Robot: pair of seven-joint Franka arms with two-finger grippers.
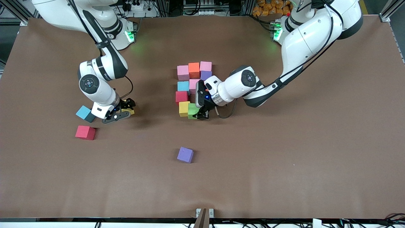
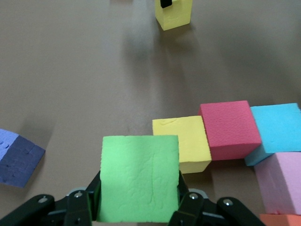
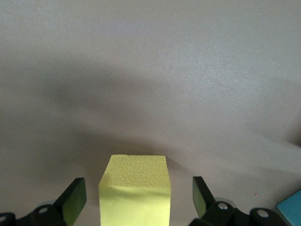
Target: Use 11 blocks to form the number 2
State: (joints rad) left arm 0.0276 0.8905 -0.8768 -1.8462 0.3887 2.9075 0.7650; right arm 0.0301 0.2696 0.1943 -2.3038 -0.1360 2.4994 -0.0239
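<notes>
Blocks [image 1: 190, 90] in pink, orange, purple, light blue, red, yellow and green sat packed together near the middle of the brown table [image 1: 284, 158], making a partly built number 2 [image 1: 193, 76] with its top row toward the robots' bases. Wide bare table lay all around the cluster, most of it toward the front camera and toward the left arm's end. The left end effector [image 1: 201, 114] was clamped on a green block [image 1: 192, 110] at the row nearest the camera, just beside a yellow block [image 1: 183, 108]; its wrist and fingers hid that end of the figure, so I could not tell whether anything lay under them. Toward the right arm's end, the right end effector [image 1: 121, 114] stood with its fingers [image 3: 74, 200] spread apart on either side of a loose yellow block [image 3: 135, 188], not touching it; in the front view that block was mostly covered by the end effector. A light blue block [image 1: 84, 112] sat just beside that wrist, partly cut off by it, with a red block [image 1: 85, 132] nearer the camera. A lone purple block [image 1: 185, 155] lay well apart from the figure, nearer the camera.
</notes>
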